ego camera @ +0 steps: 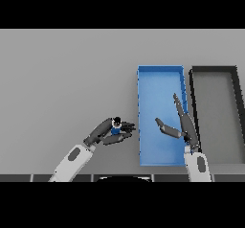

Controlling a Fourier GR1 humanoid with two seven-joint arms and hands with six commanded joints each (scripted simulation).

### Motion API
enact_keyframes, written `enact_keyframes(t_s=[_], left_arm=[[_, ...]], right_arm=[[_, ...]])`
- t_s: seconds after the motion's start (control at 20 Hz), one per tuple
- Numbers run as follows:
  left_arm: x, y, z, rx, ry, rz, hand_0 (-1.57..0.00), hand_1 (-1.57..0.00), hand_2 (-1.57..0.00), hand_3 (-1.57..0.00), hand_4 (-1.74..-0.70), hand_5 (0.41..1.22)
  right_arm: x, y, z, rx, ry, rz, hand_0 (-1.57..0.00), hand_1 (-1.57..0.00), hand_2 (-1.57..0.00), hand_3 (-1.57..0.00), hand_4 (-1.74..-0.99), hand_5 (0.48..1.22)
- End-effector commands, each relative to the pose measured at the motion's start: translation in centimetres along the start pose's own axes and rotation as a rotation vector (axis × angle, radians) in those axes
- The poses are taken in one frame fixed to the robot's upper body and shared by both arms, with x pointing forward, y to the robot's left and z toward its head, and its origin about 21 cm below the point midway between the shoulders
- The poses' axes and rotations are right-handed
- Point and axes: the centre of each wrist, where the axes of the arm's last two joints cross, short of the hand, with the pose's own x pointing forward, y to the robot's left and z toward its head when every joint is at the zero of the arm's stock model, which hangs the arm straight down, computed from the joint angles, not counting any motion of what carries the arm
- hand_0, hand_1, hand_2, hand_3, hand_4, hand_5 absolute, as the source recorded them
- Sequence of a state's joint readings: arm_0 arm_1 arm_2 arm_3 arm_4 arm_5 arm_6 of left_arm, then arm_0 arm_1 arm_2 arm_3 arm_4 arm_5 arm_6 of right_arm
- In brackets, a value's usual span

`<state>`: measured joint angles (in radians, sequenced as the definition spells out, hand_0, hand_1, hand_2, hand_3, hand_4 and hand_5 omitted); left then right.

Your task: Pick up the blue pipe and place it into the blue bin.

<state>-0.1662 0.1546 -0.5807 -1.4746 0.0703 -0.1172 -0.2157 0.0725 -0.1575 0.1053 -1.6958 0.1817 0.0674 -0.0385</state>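
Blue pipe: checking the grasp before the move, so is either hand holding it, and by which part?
The left hand is curled around the blue pipe; which part cannot be told.

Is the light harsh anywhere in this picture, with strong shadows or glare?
Head view: light is soft and even across the grey table, no glare. The blue bin is plainly lit, with only faint shading at its walls. The blue pipe is mostly hidden in the left hand.

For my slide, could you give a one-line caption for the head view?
Left hand grips the blue pipe left of the blue bin; right hand open over the bin.
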Motion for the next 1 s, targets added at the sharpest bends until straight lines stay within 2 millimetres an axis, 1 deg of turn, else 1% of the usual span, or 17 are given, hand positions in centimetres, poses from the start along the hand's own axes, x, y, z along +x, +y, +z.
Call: enact_keyframes(t_s=[0.0, 0.05, 0.1, 0.2, 0.3, 0.4, 0.45, 0.5, 0.6, 0.65, 0.7, 0.75, 0.8, 0.85, 0.9, 0.95], left_arm=[[0.4, -0.1, -0.6, 0.0, -0.024, 0.007, -1.53, -1.54, -1.54, -1.54, -1.48, 1.209], [1.2, 0.1, -0.9, -0.002, -0.053, 0.003, -1.54, -1.54, -1.55, -1.54, -1.48, 1.211], [1.2, -0.3, -1.2, -0.007, -0.039, -0.001, -1.55, -1.55, -1.55, -1.55, -1.48, 1.213], [2.4, -0.5, -1.1, -0.012, -0.063, -0.015, -1.55, -1.56, -1.56, -1.56, -1.47, 1.216], [3.4, -0.2, -2.0, -0.031, -0.059, -0.03, -1.56, -1.56, -1.56, -1.56, -1.47, 1.218], [4.0, 0.1, -2.4, -0.046, -0.052, -0.03, -1.56, -1.57, -1.57, -1.57, -1.47, 1.219], [4.0, -0.2, -2.3, -0.06, -0.047, -0.026, -1.57, -1.57, -1.57, -1.57, -1.47, 1.219], [4.3, -0.1, -2.3, -0.067, -0.052, -0.029, -1.57, -1.57, -1.57, -1.57, -1.47, 1.22], [4.0, -0.2, -2.1, -0.08, -0.039, -0.02, -1.57, -1.57, -1.57, -1.57, -1.47, 1.22], [4.3, -0.1, -2.4, -0.076, -0.044, -0.021, -1.57, -1.57, -1.57, -1.57, -1.47, 1.22], [4.3, -0.4, -2.5, -0.081, -0.042, -0.024, -1.57, -1.57, -1.57, -1.57, -1.47, 1.22], [4.2, -0.1, -2.4, -0.073, -0.042, -0.024, -1.57, -1.57, -1.57, -1.57, -1.47, 1.22], [4.1, 0.0, -2.3, -0.072, -0.043, -0.023, -1.57, -1.57, -1.57, -1.57, -1.47, 1.22], [4.2, -0.2, -2.6, -0.072, -0.034, -0.021, -1.57, -1.57, -1.57, -1.57, -1.47, 1.22], [4.3, -0.2, -2.5, -0.071, -0.044, -0.017, -1.57, -1.57, -1.57, -1.57, -1.47, 1.22], [4.4, 0.1, -2.3, -0.076, -0.058, -0.029, -1.57, -1.57, -1.57, -1.57, -1.47, 1.22]], right_arm=[[-0.2, 0.0, -0.1, -0.002, 0.0, 0.008, 0.0, 0.0, 0.0, 0.0, -1.151, 0.55], [-0.4, 0.0, 0.0, -0.007, 0.008, 0.022, 0.0, 0.0, 0.0, 0.0, -1.144, 0.551], [-0.4, -0.1, 0.2, -0.005, 0.007, 0.032, 0.0, 0.0, 0.0, 0.0, -1.138, 0.552], [-0.2, -0.2, 0.1, -0.006, 0.004, 0.027, 0.0, 0.0, 0.0, 0.0, -1.135, 0.559], [-0.2, 0.0, 0.1, -0.003, -0.002, 0.035, 0.0, 0.0, 0.0, 0.0, -1.128, 0.564], [-0.4, -0.1, 0.4, -0.011, -0.001, 0.041, 0.0, 0.0, 0.0, 0.0, -1.124, 0.569], [-0.3, -0.3, 0.5, -0.008, -0.006, 0.041, 0.0, 0.0, 0.0, 0.0, -1.123, 0.571], [-0.3, -0.6, 0.5, -0.014, -0.004, 0.045, 0.0, 0.0, 0.0, 0.0, -1.124, 0.574], [-0.5, 0.2, 1.7, -0.051, 0.004, 0.031, 0.0, 0.0, 0.0, 0.0, -1.124, 0.578], [-0.5, 0.8, 2.6, -0.082, 0.01, 0.025, 0.0, 0.0, 0.0, 0.0, -1.122, 0.578], [-0.5, 1.5, 3.5, -0.119, 0.018, 0.02, 0.0, 0.0, 0.0, 0.0, -1.121, 0.578], [-0.4, 2.3, 4.5, -0.161, 0.028, 0.017, 0.0, 0.0, 0.0, 0.0, -1.123, 0.578], [-0.2, 2.9, 5.5, -0.202, 0.036, 0.017, 0.0, 0.0, 0.0, 0.0, -1.133, 0.578], [-0.2, 3.3, 5.9, -0.233, 0.051, 0.009, 0.0, 0.0, 0.0, 0.0, -1.157, 0.578], [-0.1, 3.3, 6.4, -0.255, 0.062, 0.011, 0.0, 0.0, 0.0, 0.0, -1.185, 0.578], [-0.1, 3.5, 6.8, -0.267, 0.064, 0.012, 0.0, 0.0, 0.0, 0.0, -1.191, 0.577]])
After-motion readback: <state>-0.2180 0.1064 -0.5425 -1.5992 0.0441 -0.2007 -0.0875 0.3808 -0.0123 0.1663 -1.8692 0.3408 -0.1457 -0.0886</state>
